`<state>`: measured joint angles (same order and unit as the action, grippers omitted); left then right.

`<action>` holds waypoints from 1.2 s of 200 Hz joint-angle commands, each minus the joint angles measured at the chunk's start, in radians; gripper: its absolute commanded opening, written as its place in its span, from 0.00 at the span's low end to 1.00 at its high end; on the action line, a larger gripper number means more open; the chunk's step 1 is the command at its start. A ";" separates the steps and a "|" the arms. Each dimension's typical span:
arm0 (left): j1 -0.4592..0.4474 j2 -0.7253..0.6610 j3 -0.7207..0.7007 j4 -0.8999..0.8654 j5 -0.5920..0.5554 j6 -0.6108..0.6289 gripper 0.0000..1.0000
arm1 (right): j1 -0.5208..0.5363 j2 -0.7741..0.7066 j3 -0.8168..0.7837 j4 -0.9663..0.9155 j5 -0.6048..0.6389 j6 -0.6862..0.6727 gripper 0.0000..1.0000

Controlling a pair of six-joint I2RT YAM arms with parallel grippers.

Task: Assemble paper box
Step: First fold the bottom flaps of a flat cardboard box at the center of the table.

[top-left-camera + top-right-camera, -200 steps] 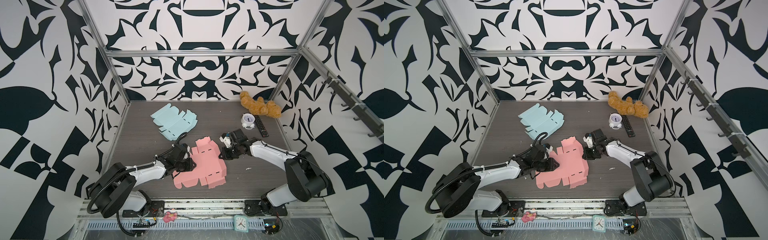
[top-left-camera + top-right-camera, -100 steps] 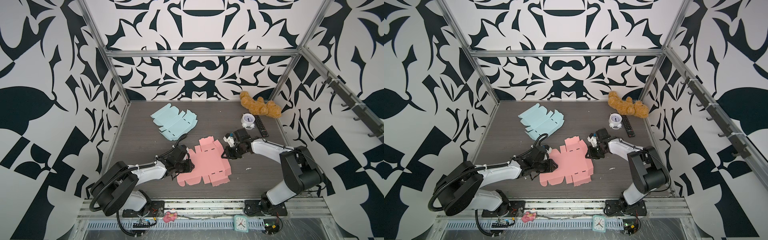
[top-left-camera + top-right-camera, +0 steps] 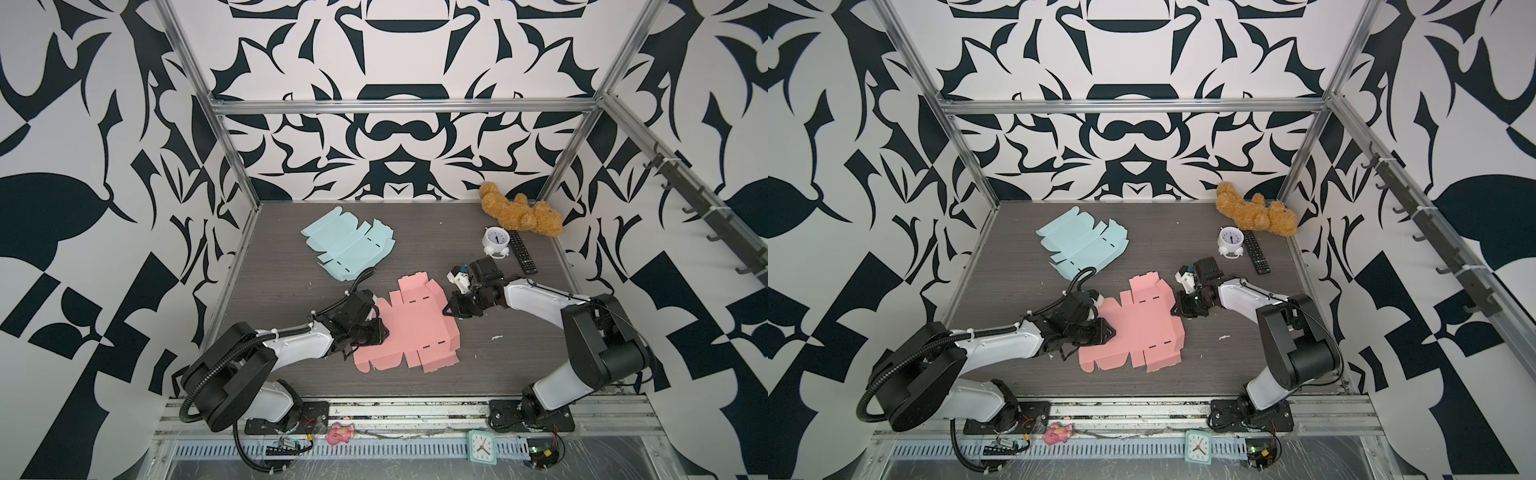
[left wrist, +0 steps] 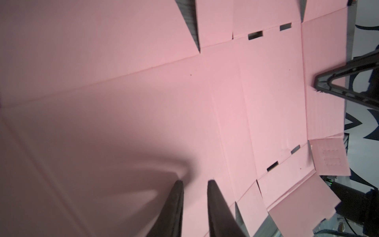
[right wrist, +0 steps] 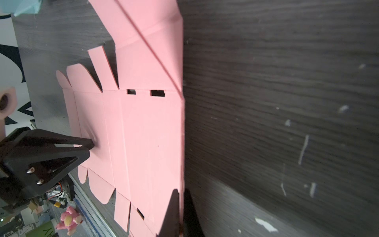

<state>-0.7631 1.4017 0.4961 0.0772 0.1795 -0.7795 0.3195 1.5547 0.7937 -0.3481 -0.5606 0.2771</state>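
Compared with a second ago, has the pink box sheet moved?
Yes, slightly: the pink box sheet has shifted rightward, toward the right arm's base, in both top views.

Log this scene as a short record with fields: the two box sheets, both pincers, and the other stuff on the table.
pink sheet: mid-table, mostly flat, not yet folded up
blue sheet: flat, farther back, neither arm on it
left pincer: slightly open, tips on the pink sheet
right pincer: shut on the pink sheet's edge
extras: teddy bear, alarm clock, remote, far right corner
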 commanded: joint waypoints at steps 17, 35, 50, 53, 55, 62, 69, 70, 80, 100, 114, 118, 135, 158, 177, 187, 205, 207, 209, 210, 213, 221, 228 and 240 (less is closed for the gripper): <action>0.002 -0.040 0.022 -0.016 0.024 0.028 0.22 | 0.010 -0.087 0.062 -0.131 0.089 -0.077 0.03; 0.002 -0.038 0.060 -0.031 0.032 0.052 0.19 | 0.039 -0.107 0.099 -0.191 0.147 -0.109 0.03; 0.002 -0.029 0.098 -0.030 0.035 0.070 0.14 | 0.067 -0.114 0.122 -0.224 0.180 -0.127 0.02; 0.002 -0.026 0.107 -0.028 0.035 0.073 0.13 | 0.072 -0.115 0.125 -0.229 0.190 -0.131 0.03; 0.003 -0.024 0.112 -0.026 0.034 0.076 0.12 | 0.077 -0.115 0.128 -0.232 0.194 -0.133 0.03; 0.002 -0.013 0.131 -0.016 0.037 0.084 0.10 | 0.092 -0.114 0.136 -0.242 0.213 -0.140 0.02; 0.004 0.001 0.152 -0.002 0.037 0.092 0.08 | 0.108 -0.111 0.144 -0.248 0.232 -0.146 0.02; 0.004 0.004 0.154 -0.002 0.037 0.093 0.07 | 0.109 -0.110 0.145 -0.249 0.235 -0.146 0.02; 0.008 0.032 0.193 0.007 0.038 0.100 0.05 | 0.124 -0.103 0.159 -0.261 0.257 -0.154 0.02; 0.021 0.099 0.280 0.015 0.048 0.117 0.01 | 0.132 -0.095 0.185 -0.278 0.275 -0.170 0.02; 0.030 0.140 0.338 0.011 0.050 0.134 0.00 | 0.137 -0.103 0.195 -0.277 0.286 -0.179 0.02; 0.033 0.150 0.353 0.008 0.048 0.140 0.00 | 0.140 -0.104 0.198 -0.277 0.291 -0.183 0.02; 0.059 0.195 0.406 0.012 0.048 0.154 0.00 | 0.154 -0.103 0.213 -0.285 0.307 -0.190 0.02; 0.101 0.255 0.466 0.025 0.079 0.169 0.00 | 0.166 -0.101 0.220 -0.278 0.297 -0.191 0.01; 0.113 0.298 0.528 0.017 0.100 0.201 0.00 | 0.172 -0.099 0.223 -0.275 0.295 -0.194 0.00; 0.115 0.325 0.565 0.005 0.106 0.221 0.00 | 0.173 -0.099 0.225 -0.275 0.294 -0.196 0.00; 0.122 0.368 0.615 -0.004 0.124 0.238 0.00 | 0.176 -0.100 0.228 -0.271 0.291 -0.198 0.00; 0.123 0.373 0.620 -0.005 0.126 0.239 0.00 | 0.175 -0.100 0.228 -0.269 0.291 -0.199 0.00; 0.123 0.377 0.626 -0.005 0.131 0.241 0.00 | 0.176 -0.100 0.228 -0.269 0.291 -0.198 0.00; 0.123 0.380 0.628 -0.005 0.132 0.242 0.00 | 0.176 -0.100 0.228 -0.269 0.290 -0.199 0.00; 0.123 0.386 0.636 -0.007 0.134 0.243 0.00 | 0.176 -0.101 0.228 -0.267 0.289 -0.201 0.00; 0.123 0.402 0.658 -0.015 0.141 0.251 0.00 | 0.176 -0.100 0.226 -0.262 0.287 -0.204 0.00; 0.124 0.414 0.674 -0.019 0.148 0.255 0.00 | 0.175 -0.100 0.224 -0.260 0.290 -0.206 0.00; 0.123 0.436 0.698 -0.026 0.153 0.261 0.00 | 0.176 -0.095 0.228 -0.263 0.288 -0.209 0.00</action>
<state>-0.6434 1.7981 1.1412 0.0811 0.2935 -0.5602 0.4911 1.4631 0.9844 -0.6106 -0.2756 0.0921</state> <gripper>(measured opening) 0.045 0.052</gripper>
